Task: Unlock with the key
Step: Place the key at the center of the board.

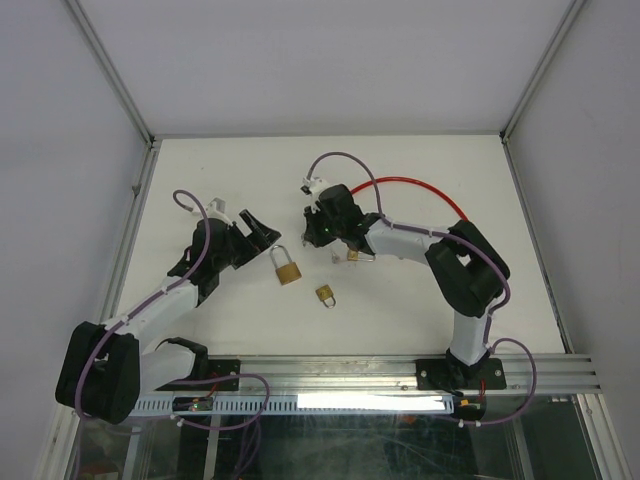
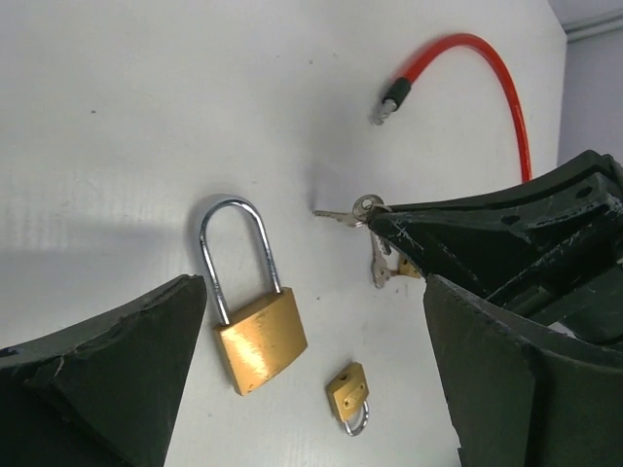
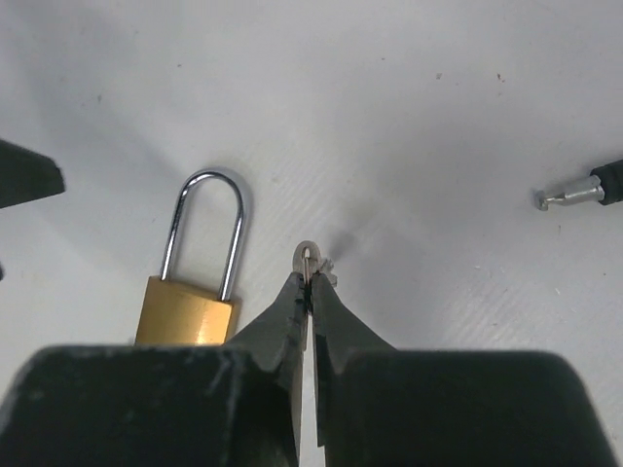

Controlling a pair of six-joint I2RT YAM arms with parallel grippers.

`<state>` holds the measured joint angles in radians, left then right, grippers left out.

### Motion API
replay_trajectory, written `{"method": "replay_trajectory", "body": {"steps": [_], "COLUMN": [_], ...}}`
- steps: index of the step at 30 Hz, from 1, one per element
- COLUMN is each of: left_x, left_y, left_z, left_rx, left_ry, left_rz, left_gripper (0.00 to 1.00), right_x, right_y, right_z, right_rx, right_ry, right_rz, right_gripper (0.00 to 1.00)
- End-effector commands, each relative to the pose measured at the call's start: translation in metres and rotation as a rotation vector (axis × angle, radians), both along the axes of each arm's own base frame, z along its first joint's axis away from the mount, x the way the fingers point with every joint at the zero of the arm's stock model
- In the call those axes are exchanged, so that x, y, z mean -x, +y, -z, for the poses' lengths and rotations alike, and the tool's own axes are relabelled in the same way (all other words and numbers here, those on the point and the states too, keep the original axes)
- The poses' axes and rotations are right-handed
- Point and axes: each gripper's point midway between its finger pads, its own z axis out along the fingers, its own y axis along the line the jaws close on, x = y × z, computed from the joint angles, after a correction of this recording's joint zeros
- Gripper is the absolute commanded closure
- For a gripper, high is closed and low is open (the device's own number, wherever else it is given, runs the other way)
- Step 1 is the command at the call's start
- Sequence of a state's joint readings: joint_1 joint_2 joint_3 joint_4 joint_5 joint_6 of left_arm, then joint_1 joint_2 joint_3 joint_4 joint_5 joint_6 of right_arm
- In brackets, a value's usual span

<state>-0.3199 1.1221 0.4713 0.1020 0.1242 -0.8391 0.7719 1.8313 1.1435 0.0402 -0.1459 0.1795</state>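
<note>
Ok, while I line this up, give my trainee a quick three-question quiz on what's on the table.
1. True or false: the left fingers stand open, holding nothing.
2. Which lies nearer them: the large padlock or the small padlock?
3. The right fingers pinch: A) the small padlock B) a key C) nothing.
Key: 1 true; 2 large padlock; 3 B.
</note>
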Motion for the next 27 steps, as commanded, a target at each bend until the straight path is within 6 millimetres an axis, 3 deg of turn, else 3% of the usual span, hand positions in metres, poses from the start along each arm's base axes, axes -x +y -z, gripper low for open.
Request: {"method": "replay_trajectory", "body": {"steps": [1,8,14,18,27], "left_x": [-0.005,-0.004,-0.003,-0.003,-0.002], "left_y": [0.023,0.024,0.022,0.022,0.023], "left_z": [0.002,0.002,-0.002,-0.001,0.000], "left_rx": [-0.112,-0.111,-0.106,-0.106,-0.107], "left_ry": [-0.037,-0.035,-0.045,-0.043,-0.035], "left_rz": [-0.079,-0.081,-0.070,-0.071,-0.075], "left_gripper": [0.02,0.01,0.01,0.01,0.01], "right_x": [-0.017,-0.005,0.005,0.001,-0.007], "right_y": [-0.004,-0.025,-0.031,-0.034,-0.021], "right_z": [0.004,0.018,0.003,-0.001,0.005], "right_rx": [0.028,0.108,0.187,0.265,0.374], "right_ry": [0.041,0.121,0.086,0.049,0.037], "right_rz": [0.144,0.222,0.128,0.064,-0.077], "right_gripper": [0.95,0.85,0.63,0.55,0.51]}}
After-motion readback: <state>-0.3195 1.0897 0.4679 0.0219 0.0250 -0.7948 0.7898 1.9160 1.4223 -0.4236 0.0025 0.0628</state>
